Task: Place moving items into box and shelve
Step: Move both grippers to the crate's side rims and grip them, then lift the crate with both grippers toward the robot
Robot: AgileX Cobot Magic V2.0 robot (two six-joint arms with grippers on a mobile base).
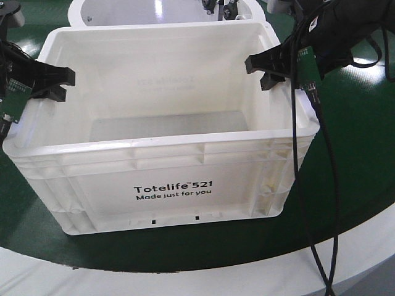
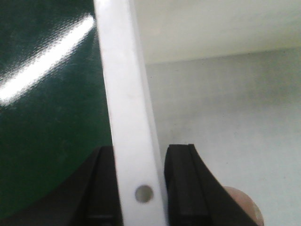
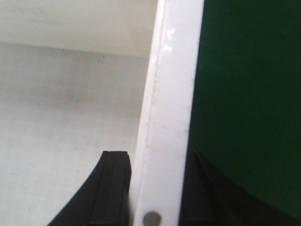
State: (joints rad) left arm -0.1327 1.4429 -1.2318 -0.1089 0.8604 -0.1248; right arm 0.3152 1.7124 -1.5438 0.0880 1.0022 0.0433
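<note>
At the box's [image 1: 173, 185] side rims, left hand [image 1: 58, 84] and right hand [image 1: 264, 71] each pinch the wall; lift evenly, keeping it level.

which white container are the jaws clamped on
The rectangular Totelife 521 tote: left gripper and right gripper pinch its side rims. The rounded white one sits behind it.
</note>
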